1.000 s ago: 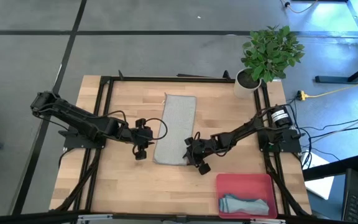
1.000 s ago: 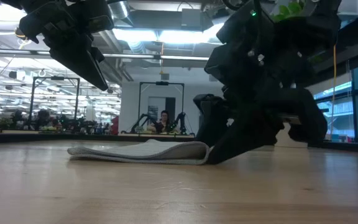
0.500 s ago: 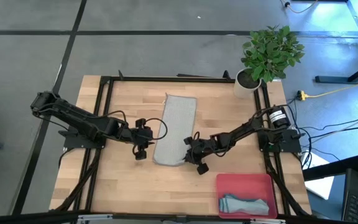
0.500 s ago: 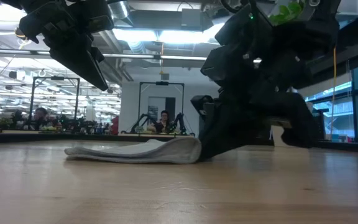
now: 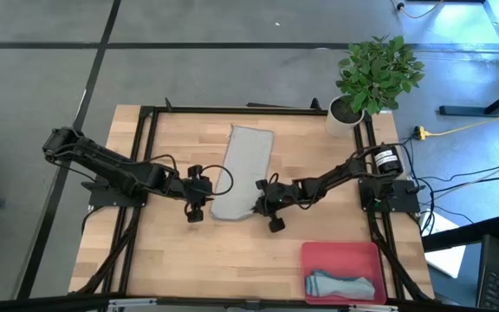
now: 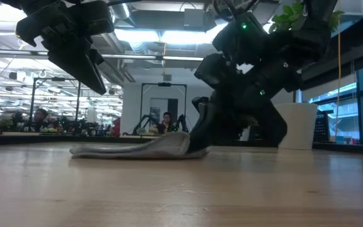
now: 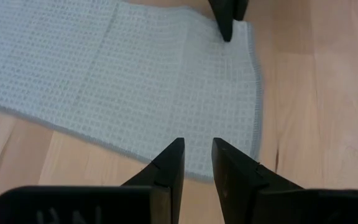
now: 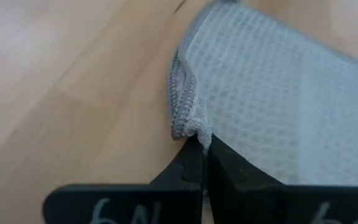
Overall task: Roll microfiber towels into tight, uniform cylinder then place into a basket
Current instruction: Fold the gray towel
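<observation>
Right claw (image 8: 202, 146) pinched on grey-green towel (image 5: 241, 173) corner, left claw (image 7: 197, 163) slightly parted, seemingly hovering above towel

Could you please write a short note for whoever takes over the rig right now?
Right hand: shut on the near corner of the pale grey-green towel, lifting that corner slightly off the table.
Left hand: fingers slightly apart, holding nothing, raised just beside the towel's near end.
The towel lies flat along the middle of the table, not yet rolled.
Pink basket: at the table's near right corner, with the light teal-blue towel already inside.
Done: one towel in the basket.
Left: roll the grey-green towel into a tight cylinder and put it in the basket.
</observation>
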You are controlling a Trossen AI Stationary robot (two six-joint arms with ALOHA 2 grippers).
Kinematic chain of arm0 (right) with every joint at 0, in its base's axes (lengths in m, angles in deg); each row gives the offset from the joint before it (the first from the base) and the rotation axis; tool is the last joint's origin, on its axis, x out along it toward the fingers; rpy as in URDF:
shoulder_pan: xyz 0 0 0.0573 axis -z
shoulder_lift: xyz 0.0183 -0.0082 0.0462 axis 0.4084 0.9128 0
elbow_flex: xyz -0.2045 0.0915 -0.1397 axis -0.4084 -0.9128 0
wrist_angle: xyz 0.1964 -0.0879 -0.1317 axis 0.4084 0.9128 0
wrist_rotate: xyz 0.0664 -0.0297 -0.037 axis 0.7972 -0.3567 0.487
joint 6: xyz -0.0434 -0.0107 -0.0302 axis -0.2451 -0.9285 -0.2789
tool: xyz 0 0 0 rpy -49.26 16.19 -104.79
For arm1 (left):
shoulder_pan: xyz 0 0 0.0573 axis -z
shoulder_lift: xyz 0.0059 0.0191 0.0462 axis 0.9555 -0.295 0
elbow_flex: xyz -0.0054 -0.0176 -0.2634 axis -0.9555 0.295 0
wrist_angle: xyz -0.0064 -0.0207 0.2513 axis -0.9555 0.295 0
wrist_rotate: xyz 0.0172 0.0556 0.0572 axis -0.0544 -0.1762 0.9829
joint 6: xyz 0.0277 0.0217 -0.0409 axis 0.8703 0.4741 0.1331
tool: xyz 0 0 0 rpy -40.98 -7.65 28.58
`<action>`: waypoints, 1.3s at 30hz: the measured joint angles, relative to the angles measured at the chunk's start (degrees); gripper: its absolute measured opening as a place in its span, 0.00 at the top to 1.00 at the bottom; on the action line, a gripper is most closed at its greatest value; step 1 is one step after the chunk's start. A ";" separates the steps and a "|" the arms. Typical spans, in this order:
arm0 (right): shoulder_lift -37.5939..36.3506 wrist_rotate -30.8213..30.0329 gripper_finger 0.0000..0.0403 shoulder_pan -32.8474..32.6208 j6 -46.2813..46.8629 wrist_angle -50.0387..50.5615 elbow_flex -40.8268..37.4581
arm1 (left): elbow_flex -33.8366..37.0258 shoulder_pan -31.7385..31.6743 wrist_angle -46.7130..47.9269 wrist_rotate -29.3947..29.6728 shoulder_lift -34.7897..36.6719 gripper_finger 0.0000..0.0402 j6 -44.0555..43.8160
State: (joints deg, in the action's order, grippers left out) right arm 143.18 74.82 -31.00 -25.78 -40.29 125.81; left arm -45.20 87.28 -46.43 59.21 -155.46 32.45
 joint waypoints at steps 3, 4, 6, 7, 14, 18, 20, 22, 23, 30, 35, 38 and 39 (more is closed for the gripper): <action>-1.44 0.35 0.99 1.03 -0.01 0.13 0.02 | 0.00 0.00 0.26 -0.02 0.00 0.82 0.02; -2.07 0.41 0.99 1.29 -0.02 0.08 0.00 | 0.00 0.00 0.49 -0.02 0.00 0.82 0.02; -3.44 0.66 0.99 1.84 -0.07 0.00 0.00 | 0.00 0.00 0.69 -0.01 0.00 0.82 0.02; -4.18 0.69 0.99 2.19 -0.06 0.08 0.02 | 0.00 0.00 0.74 -0.02 0.00 0.82 0.02; -6.64 -5.35 0.99 5.33 0.00 0.63 0.07 | 0.00 0.00 0.75 -0.02 0.00 0.82 0.04; -6.82 -10.53 0.99 8.10 0.00 0.37 0.07 | 0.00 -0.04 0.72 0.00 0.00 0.82 0.04; -6.82 -13.60 0.99 9.64 0.00 0.35 0.07 | 0.00 -0.07 0.75 0.04 0.00 0.82 0.07; -6.82 -15.75 0.99 11.35 0.00 0.33 0.07 | 0.00 -0.07 0.74 0.09 0.00 0.82 0.07; -6.82 -16.50 0.99 12.21 -0.12 0.32 0.07 | 0.00 -0.05 0.74 0.09 0.00 0.82 0.07; -6.82 -17.37 0.99 18.31 -6.25 -1.87 0.07 | 0.00 -0.06 0.74 0.13 0.00 0.82 0.07; -6.83 -17.40 0.99 21.86 -10.14 -5.22 0.09 | 0.00 -0.07 0.74 0.13 0.00 0.82 0.05; -6.84 -17.46 0.99 23.68 -10.27 -5.98 0.09 | 0.00 -0.05 0.74 0.15 0.00 0.82 0.04; -6.84 -17.48 0.99 24.23 -10.27 -6.24 0.09 | 0.00 -0.07 0.74 0.15 0.00 0.82 0.04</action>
State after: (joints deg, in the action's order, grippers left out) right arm 136.34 57.34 -6.77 -36.05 -46.53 125.90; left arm -45.20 87.22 -45.68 59.36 -155.46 32.49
